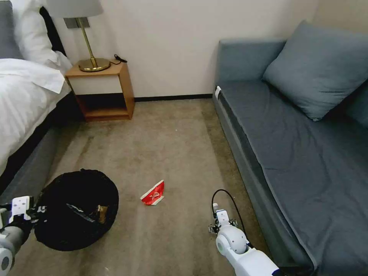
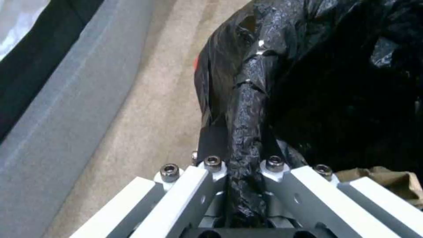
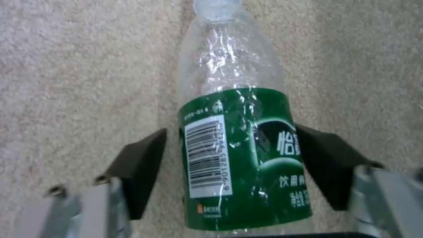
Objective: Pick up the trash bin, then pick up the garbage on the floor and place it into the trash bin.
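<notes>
The left gripper (image 1: 36,210) is raised above the near left of the carpet (image 1: 172,145), beside the bed (image 1: 23,99). Its fingers (image 2: 194,188) are closed together on a fold of the black bag liner (image 2: 247,132) at the rim of the trash bin (image 1: 76,209), and the pinched plastic runs straight out from between them. Past the fingers the bin's dark mouth opens, and a tan cardboard piece (image 2: 388,180) lies inside it, just beside the outer finger; in the head view the same piece (image 1: 102,213) shows against the liner's inner wall.

Right of the bin, well apart from both grippers, a red-and-white paper carton (image 1: 153,193) lies tilted on the carpet.

Farther right, near the sofa (image 1: 306,153), the right gripper (image 1: 214,227) points down at the floor. Its two dark finger pads (image 3: 141,165) stand apart, one on each side of a small clear bottle (image 3: 238,132) with a green label. The bottle lies on the carpet between them, its cap end pointing away beyond the fingertips. One pad seems to touch the label; a narrow gap remains at the other, so the fingers bracket the bottle rather than squeeze it.
</notes>
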